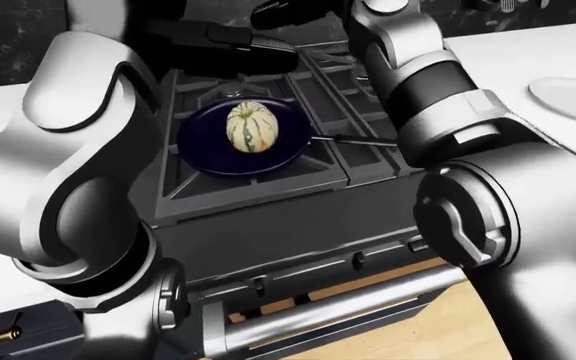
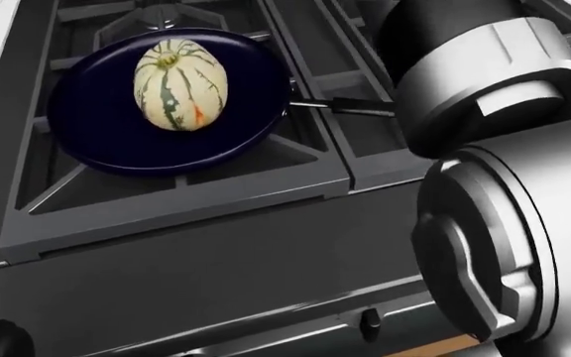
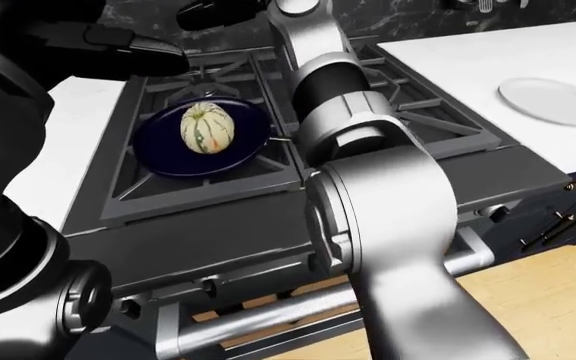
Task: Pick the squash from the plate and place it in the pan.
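Note:
The cream squash (image 2: 179,84) with green stripes lies in the dark blue pan (image 2: 97,134) on the stove's left burner. The pan's thin handle (image 2: 350,105) points right. In the left-eye view my right hand (image 1: 271,9) hangs open above and beyond the pan, holding nothing. My left hand (image 1: 264,49) reaches in from the left with its black fingers spread, just above the pan's far rim and apart from the squash. The white plate (image 3: 551,100) sits bare on the counter at the right. My right arm (image 2: 504,149) fills the right of the head view.
Grey burner grates (image 2: 176,190) surround the pan. The stove's front panel with knobs (image 1: 358,259) and the oven bar (image 1: 348,307) lie below. A white counter (image 3: 448,52) runs right of the stove, and wooden floor (image 3: 538,300) shows at the bottom right.

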Controlling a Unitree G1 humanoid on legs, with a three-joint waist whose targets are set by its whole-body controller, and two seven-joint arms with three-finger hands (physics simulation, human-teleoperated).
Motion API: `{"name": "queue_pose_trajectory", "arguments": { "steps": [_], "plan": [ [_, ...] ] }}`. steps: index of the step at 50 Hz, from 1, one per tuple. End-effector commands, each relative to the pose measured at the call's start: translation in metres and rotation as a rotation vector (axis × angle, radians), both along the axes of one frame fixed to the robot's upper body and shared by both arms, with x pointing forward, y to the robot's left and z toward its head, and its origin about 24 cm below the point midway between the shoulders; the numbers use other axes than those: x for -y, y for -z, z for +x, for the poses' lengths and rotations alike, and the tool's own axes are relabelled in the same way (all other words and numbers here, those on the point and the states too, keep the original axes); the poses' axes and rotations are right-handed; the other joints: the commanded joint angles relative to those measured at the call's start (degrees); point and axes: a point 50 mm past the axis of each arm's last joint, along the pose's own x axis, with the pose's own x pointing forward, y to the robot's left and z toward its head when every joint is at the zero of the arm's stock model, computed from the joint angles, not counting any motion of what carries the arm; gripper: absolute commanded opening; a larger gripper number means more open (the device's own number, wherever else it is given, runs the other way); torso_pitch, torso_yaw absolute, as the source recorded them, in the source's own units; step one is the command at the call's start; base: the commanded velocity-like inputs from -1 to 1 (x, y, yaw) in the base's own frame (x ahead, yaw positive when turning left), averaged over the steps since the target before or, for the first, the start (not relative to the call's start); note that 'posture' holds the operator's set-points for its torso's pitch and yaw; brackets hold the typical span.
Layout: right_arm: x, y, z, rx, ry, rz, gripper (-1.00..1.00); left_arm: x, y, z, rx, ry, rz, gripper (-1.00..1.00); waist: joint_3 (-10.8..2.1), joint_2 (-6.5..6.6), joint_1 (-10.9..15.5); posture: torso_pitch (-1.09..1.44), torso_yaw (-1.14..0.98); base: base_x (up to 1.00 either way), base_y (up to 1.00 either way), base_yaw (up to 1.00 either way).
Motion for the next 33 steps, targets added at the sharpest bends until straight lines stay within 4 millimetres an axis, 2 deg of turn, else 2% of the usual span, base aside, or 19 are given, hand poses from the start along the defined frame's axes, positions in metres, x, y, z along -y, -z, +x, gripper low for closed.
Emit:
{"name": "queue_pose_trajectory", "arguments": {
  "steps": [1,5,10,17,25,33],
  "plan": [
    [0.004,-0.031,-0.01,0.127,0.001,0.015,1.0,0.0,-0.012,-0.007,0.073,-0.001,-0.011,1.0,-1.9,0.21,-0.02,0.0,0.0,0.0,0.0,0.0],
    [0.011,-0.036,-0.011,0.149,0.009,0.021,1.0,0.001,-0.013,-0.008,0.079,0.002,-0.008,1.0,-1.82,0.08,0.0,0.0,0.0,0.0,0.0,0.0],
    [0.015,-0.034,-0.01,0.149,-0.015,0.021,1.0,0.001,-0.015,-0.01,0.095,0.0,-0.017,1.0,-1.71,0.01,-0.03,0.0,0.0,0.0,0.0,0.0],
    [0.014,-0.04,-0.013,0.153,-0.065,0.033,1.0,0.0,-0.017,-0.011,0.101,-0.005,-0.023,1.0,-1.68,-0.03,0.0,0.0,0.0,0.0,0.0,0.0],
    [0.031,-0.046,-0.014,0.179,-0.04,0.049,1.0,-0.002,-0.019,-0.012,0.108,-0.014,-0.035,1.0,-1.56,-0.16,0.1,0.0,0.0,0.0,0.0,0.0],
    [0.033,-0.07,-0.026,0.239,-0.038,0.081,1.0,-0.006,-0.023,-0.014,0.13,-0.031,-0.06,1.0,-1.53,-0.05,0.1,0.0,0.0,0.0,0.0,0.0]
  ]
}}
